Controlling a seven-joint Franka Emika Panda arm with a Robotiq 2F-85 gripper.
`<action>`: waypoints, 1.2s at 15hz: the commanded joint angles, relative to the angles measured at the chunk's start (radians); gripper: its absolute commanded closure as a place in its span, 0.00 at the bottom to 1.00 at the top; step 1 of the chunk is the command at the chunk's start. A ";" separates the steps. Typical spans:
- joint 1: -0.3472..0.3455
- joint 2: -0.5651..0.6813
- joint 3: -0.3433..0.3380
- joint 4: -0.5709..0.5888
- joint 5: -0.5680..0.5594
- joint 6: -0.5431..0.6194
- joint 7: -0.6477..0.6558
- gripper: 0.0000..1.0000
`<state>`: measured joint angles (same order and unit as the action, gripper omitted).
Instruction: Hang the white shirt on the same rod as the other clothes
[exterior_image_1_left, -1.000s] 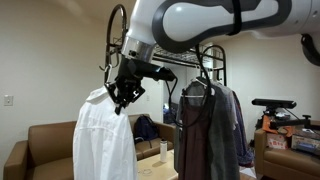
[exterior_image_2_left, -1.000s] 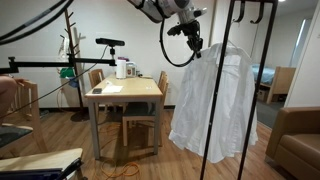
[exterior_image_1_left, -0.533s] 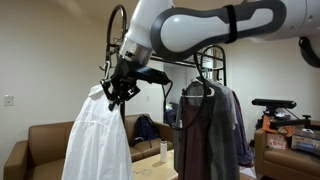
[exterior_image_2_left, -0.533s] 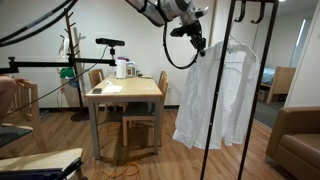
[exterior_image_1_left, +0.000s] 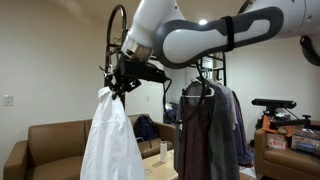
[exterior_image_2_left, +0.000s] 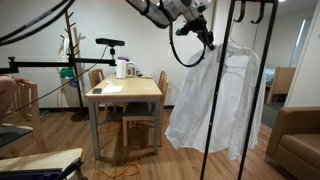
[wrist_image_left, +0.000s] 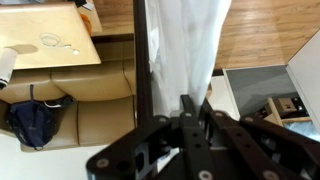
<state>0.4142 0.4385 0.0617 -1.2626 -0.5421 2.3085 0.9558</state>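
- Exterior view, sofa side: the end effector (exterior_image_1_left: 121, 80) is clamped tight at the very top of the white shirt (exterior_image_1_left: 112, 135), which hangs free below it, clear of the brown sofa (exterior_image_1_left: 45, 145).
- I cannot tell whether hanger or collar cloth is what is pinched.
- The other clothes (exterior_image_1_left: 208, 125) hang well apart from the shirt, towards the rack's curved upright (exterior_image_1_left: 222, 55). The arm screens most of the rod, so I cannot trace it here.
- Judgement: hang the shirt here, on the rack's end hook, clear of the dark garments.
- Exterior view, table side: the end effector (exterior_image_2_left: 205, 32) sits high, and the shirt (exterior_image_2_left: 213, 100) hangs slanted behind two black rack poles (exterior_image_2_left: 228, 90), with the wooden worktop (exterior_image_2_left: 125, 92) well apart.
- Judgement: the slant suggests sway. Go slowly and let it settle before lining up, or the hook may miss.
- Wrist view: the fingers (wrist_image_left: 188, 112) are drawn together over the shirt (wrist_image_left: 185, 45), with a black pole (wrist_image_left: 143, 60) just beside the cloth.
- Judgement: keep the cloth off that pole. Settle the shirt on the end hook, and release only once the hook carries the weight.
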 joint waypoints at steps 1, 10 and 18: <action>0.030 -0.018 -0.036 -0.010 -0.085 0.034 0.084 0.90; 0.010 -0.024 0.015 -0.044 0.024 -0.065 0.016 0.37; 0.000 0.028 0.052 0.123 0.236 -0.443 -0.231 0.00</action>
<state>0.4365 0.4395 0.0872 -1.2401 -0.3917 2.0141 0.8557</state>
